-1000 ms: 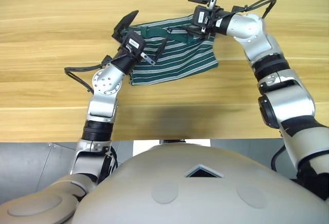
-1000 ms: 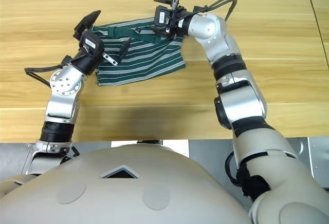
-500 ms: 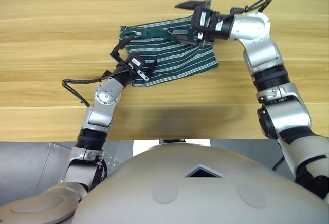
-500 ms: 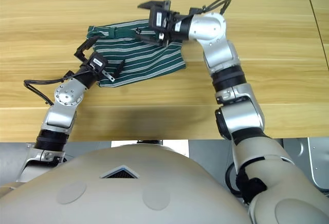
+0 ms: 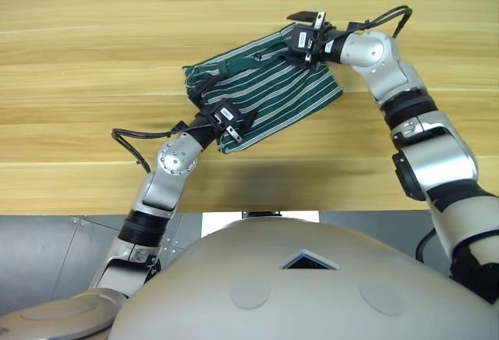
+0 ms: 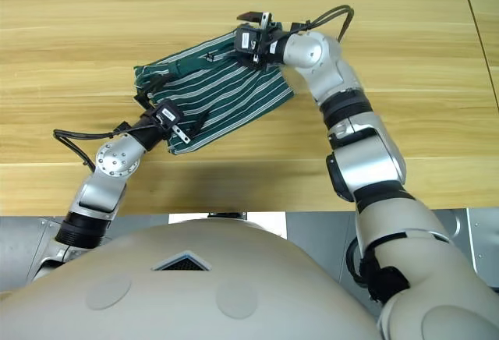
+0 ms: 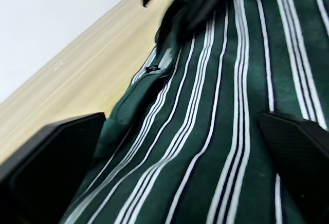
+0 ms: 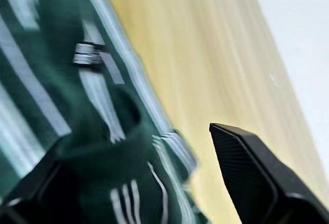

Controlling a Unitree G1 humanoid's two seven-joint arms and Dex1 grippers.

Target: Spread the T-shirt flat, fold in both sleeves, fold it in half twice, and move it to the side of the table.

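Lying folded into a small block, the dark green T-shirt [image 5: 273, 94] w/ thin white stripes sits on the light brown wooden table [image 5: 93, 44]. It is approx in the middle, a bit to the robot's R. The shirt lies slanted: one corner points toward the robot & the opposite corner points away. A plain dark green band runs along its far edge. The side on the robot's L looks bunched & puffed up, not flat. The rest of the top layer looks smooth, w/ stripes running the long way.

L gripper [image 5: 228, 102] is at the shirt's near corner, right over the cloth. Its two black fingers [image 7: 46, 157] are spread wide, w/ striped cloth under & btw them. Nothing is pinched.

R gripper [image 5: 291, 37] is at the far corner, on the R side of the shirt. Its fingers [image 8: 252, 178] are wide apart too. One finger sticks out past the shirt's edge, over wood. The other is down by a lump of green cloth. Can't tell if that one touches the cloth.

The two grippers are at opposite corners, w/ most of the shirt btw them. The table's wood lines run side to side.
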